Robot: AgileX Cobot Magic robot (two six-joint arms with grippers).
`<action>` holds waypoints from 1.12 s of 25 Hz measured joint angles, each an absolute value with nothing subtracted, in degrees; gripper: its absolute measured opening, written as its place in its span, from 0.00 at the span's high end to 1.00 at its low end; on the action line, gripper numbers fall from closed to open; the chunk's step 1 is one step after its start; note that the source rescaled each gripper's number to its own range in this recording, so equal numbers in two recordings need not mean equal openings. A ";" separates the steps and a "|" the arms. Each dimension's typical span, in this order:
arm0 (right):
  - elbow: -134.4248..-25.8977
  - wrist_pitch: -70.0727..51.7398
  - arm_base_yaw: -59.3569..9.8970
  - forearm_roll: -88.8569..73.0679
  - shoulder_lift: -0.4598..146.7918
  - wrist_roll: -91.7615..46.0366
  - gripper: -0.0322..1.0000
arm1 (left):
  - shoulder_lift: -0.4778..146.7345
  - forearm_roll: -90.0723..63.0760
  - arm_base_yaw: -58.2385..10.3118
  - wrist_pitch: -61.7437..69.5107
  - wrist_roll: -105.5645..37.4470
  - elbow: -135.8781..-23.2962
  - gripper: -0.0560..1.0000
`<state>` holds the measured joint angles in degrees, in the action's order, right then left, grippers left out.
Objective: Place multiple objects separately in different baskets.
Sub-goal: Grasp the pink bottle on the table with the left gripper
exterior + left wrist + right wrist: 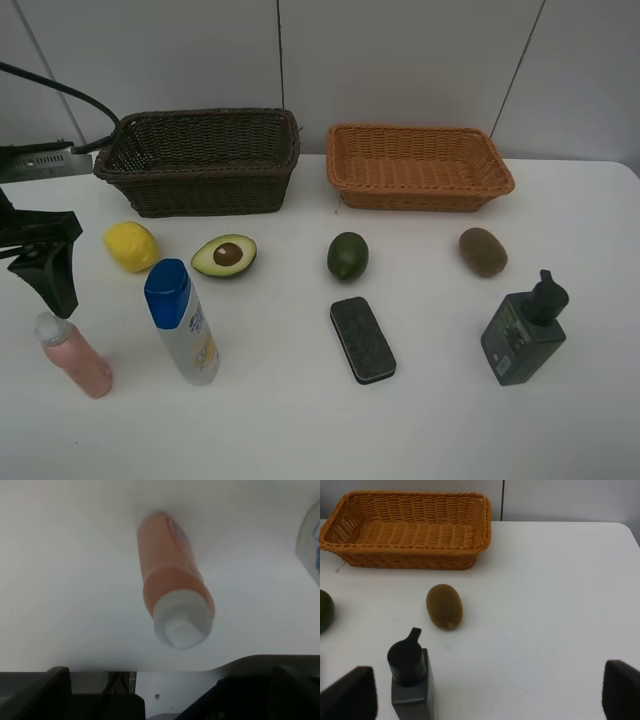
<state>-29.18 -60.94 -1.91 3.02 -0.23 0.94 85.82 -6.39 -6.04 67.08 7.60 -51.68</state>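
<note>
Starting at the left: the pink bottle (75, 358) stands upright at the front-left of the bench (300, 430), and the left end effector (157, 682) hangs right above its white cap, jaws spread wide, holding nothing. I'd guess light, slick plastic, tall and tippy, so grab the body below the cap, not the cap itself.

Next come the lemon (131, 246) and the blue-cap bottle (183, 322), also upright. The lemon looks firm but will roll. The avocado (224, 255) lies cut side up, probably soft, so pinch across the skin. Behind these 3 is the dark basket (200, 160).

In the middle, the lime (347, 256) is round and likely slippery. The eraser (362, 339) lies flat and low, so take it across its narrow width.

On the right, the kiwi (483, 251) looks fuzzy and squishy; go gentle. The pump bottle (524, 330) is boxy and probably the heaviest; grip its flat sides, never the pump. The tan basket (420, 165) sits behind. The right end effector (485, 695) is wide too, nothing in it.
</note>
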 joint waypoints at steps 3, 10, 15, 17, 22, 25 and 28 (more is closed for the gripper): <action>-29.18 -60.94 -1.91 3.02 -0.23 0.94 0.02 | 88.66 -7.10 -6.04 66.28 7.65 -51.68 0.00; -29.18 -60.94 -1.91 3.02 -0.23 0.94 0.02 | 94.74 -7.73 -6.04 64.56 7.65 -51.68 0.00; -29.18 -60.94 -1.91 3.02 -0.23 0.94 0.02 | 98.53 -7.80 -6.04 61.80 7.65 -51.70 0.00; -29.18 -60.94 -1.91 3.02 -0.23 0.94 0.02 | 100.47 -7.91 -6.04 60.41 7.59 -51.74 0.00; -29.18 -60.94 -1.91 3.02 -0.23 0.94 0.02 | 103.59 -7.84 -6.04 57.69 7.00 -51.74 0.00; -29.18 -60.94 -1.91 3.02 -0.23 0.94 0.02 | 103.83 -7.34 -6.04 57.06 6.98 -51.74 0.00; -29.18 -60.94 -1.91 3.02 -0.23 0.94 0.02 | 104.20 -7.12 -6.04 56.52 6.98 -51.89 0.00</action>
